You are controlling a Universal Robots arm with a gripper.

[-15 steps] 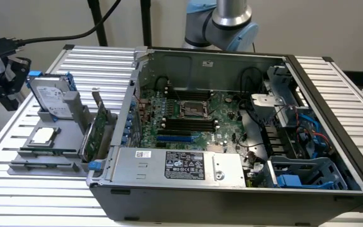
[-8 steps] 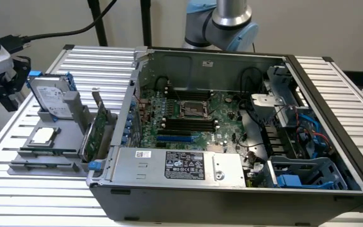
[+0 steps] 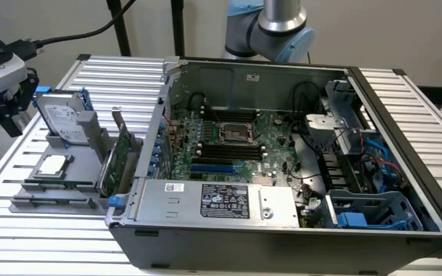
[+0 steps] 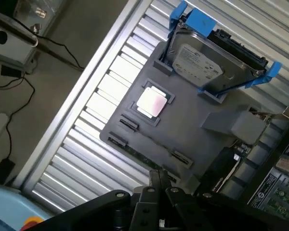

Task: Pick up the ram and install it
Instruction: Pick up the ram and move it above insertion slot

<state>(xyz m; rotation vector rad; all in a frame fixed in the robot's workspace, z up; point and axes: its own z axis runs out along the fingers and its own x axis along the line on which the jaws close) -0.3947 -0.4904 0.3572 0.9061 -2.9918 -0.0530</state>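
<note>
Ram (image 3: 56, 185): thin green stick, set on edge in the grey holder (image 3: 79, 202) on the slatted table (image 3: 21, 241), outside the open computer case (image 3: 405, 149). It sits in the holder's row just to the near side of the square processor chip (image 3: 52, 165). Long axis runs along the holder's near edge, roughly across the exterior view. Wrist view gives the same stick (image 4: 147, 154) as a dark line between small end brackets.

Around it on the holder: hard drive in its blue carrier (image 3: 61, 118) at the far end. A taller green expansion card (image 3: 117, 158) stands on the side toward the case.

Gripper (image 3: 7, 118): hangs at the exterior view's far left, high, beside the hard drive and well apart from the ram. From the claw the ram lies lower and nearer the viewer, past the drive and the chip. In the wrist view the gripper (image 4: 161, 180) looks down on the holder, with the ram just beyond its tip, lying crosswise.

Claw state: fully closed. Nothing seen in its hold. Ram untouched, not yet lifted.
</note>
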